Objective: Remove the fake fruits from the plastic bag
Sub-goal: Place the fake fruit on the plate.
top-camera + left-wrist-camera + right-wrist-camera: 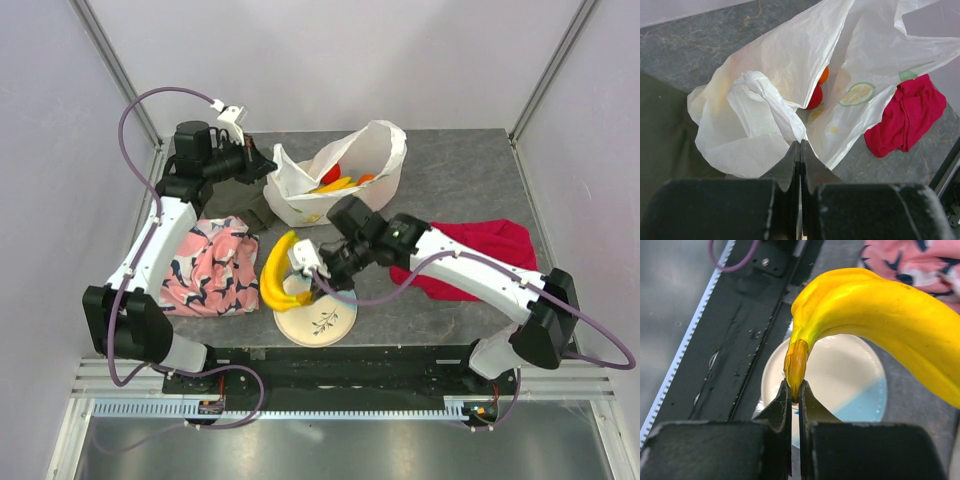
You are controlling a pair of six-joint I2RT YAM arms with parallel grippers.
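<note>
- Your left pincer [800, 145] is shut tight on a handle loop [772, 102] of the plastic bag [790, 55]. My read is that it holds the mouth up and open, so your other arm can reach in.
- Fake fruits are visible inside the bag, at the far middle of the tabletop: a red apple [815, 97] and an orange one [824, 75] to the right of it.
- Your right pincer [794, 390] is closed on the stem [796, 362] of the yellow bananas [880, 325], just that thin tip. It is probably the easiest spot for narrow jaws on a fat, glossy shape.
- The bananas are out of the bag, over the rim of the plate [840, 370], between the pink cloth [210, 265] and your right arm. I cannot tell whether they touch the plate.
- Orientation: stem end toward the near edge — body arching away toward the bag, curve bulging toward the pink cloth. The long axis runs roughly near-to-far.
- The red cloth [490, 240] lies under your right arm, apart from the fruit.
</note>
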